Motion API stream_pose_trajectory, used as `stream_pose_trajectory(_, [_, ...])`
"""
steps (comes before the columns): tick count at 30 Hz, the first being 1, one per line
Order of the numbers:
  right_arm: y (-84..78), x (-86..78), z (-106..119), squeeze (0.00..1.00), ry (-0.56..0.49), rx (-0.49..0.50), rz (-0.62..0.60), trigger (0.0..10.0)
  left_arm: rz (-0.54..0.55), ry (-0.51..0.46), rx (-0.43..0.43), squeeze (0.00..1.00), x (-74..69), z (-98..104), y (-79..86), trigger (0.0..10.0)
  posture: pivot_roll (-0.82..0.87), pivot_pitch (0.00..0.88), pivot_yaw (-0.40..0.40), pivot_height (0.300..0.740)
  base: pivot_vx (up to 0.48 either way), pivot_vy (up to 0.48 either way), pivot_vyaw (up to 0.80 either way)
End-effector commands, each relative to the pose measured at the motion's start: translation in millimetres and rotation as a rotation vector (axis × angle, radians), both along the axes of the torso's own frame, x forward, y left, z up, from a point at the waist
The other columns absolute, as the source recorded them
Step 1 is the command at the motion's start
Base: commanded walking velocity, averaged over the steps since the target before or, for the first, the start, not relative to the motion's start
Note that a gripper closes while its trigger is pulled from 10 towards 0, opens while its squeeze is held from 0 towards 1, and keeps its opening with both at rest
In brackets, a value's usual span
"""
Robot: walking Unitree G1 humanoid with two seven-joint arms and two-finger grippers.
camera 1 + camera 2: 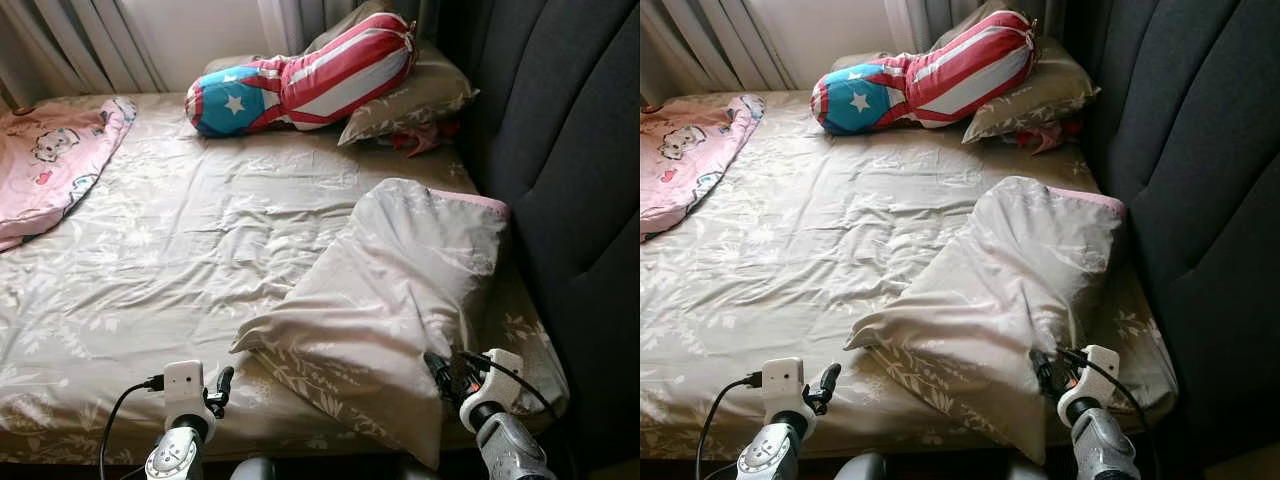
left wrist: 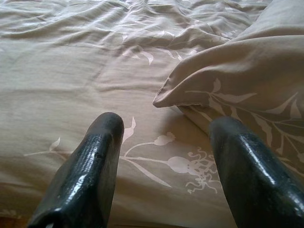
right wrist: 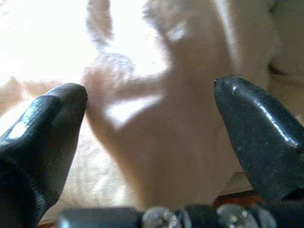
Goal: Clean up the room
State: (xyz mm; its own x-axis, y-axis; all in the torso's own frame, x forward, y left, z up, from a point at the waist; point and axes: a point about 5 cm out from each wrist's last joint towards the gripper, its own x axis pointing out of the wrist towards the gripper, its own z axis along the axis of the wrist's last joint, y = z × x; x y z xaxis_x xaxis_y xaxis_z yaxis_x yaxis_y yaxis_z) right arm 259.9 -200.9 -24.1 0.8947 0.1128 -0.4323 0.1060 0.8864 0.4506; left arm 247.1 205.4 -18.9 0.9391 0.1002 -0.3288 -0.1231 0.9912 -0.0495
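A beige floral pillow (image 1: 400,290) lies askew on the near right of the bed (image 1: 170,250), its pink-trimmed end toward the dark headboard. My right gripper (image 1: 440,372) is at the pillow's near edge. It is open, and the pillow fabric fills the space between its fingers in the right wrist view (image 3: 152,90). My left gripper (image 1: 218,388) hovers open over the bed's near edge, left of the pillow's corner (image 2: 164,99), with nothing between its fingers (image 2: 95,156).
At the far end, a red, white and blue star cushion (image 1: 300,80) rests on a second beige pillow (image 1: 420,95), with a red item (image 1: 425,137) tucked beside it. A pink blanket (image 1: 50,160) lies at far left. The padded headboard (image 1: 570,180) walls the right side.
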Motion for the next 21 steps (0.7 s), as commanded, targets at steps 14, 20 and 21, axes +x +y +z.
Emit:
stream_pose_trajectory(14, [19.5,-15.3,-19.7,0.00,0.176,0.011,0.078,10.0,-0.015,0.024,0.038,0.00,-16.5,-6.2,12.9,10.0,-0.05,0.127,0.065,0.657,0.000,0.000,0.00])
stream_pose_trajectory(20, [25.5,-6.2,-14.5,0.00,0.152,0.000,0.031,10.0,-0.020,0.008,0.056,0.00,-20.6,-4.1,18.9,10.0,-0.01,0.146,0.086,0.657,0.000,0.000,0.00])
stream_pose_trajectory(21, [27.2,0.5,-9.8,0.00,0.131,0.009,-0.003,10.0,-0.022,0.005,0.063,0.00,-21.4,-3.3,21.2,10.0,0.00,0.150,0.090,0.657,0.000,0.000,0.00])
